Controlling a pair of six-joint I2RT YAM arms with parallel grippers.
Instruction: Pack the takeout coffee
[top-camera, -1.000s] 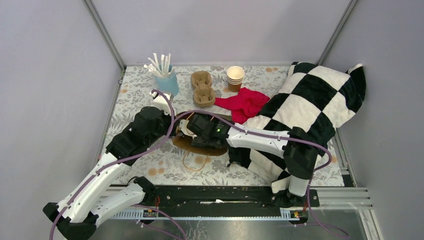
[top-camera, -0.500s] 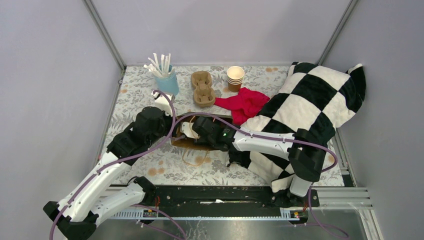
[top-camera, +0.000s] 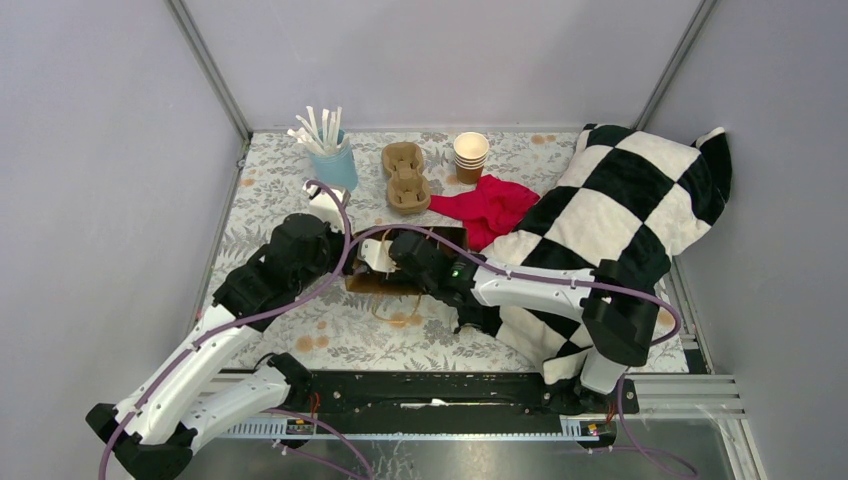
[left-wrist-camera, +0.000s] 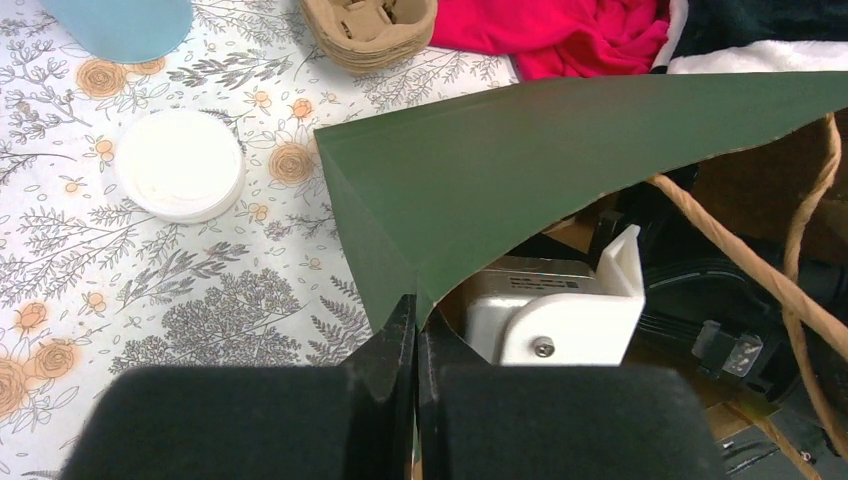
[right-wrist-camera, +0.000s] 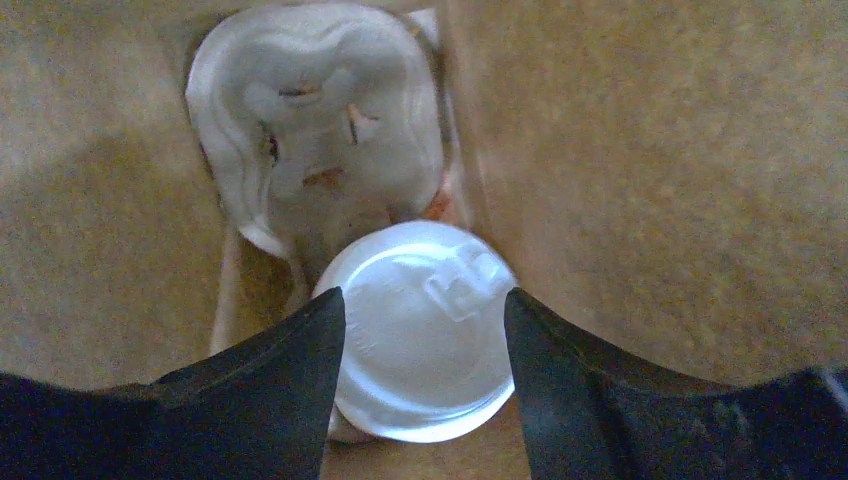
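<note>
Inside paper bag on worktop, we see takeout coffee; right fingers half-spread, straddling its white lid; left fingers fully closed, pinching bag's green flap edge.

Here's the takeout coffee, well inside the paper bag. From my wrist all I get is its round white lid, glossy, with the moulded sip tab toward the upper right, facing straight back at me. The cup body beneath is hidden. It sits between the bag's brown walls, and my right pincer straddles it, one dark finger tight to the lid's rim on each side.
</note>
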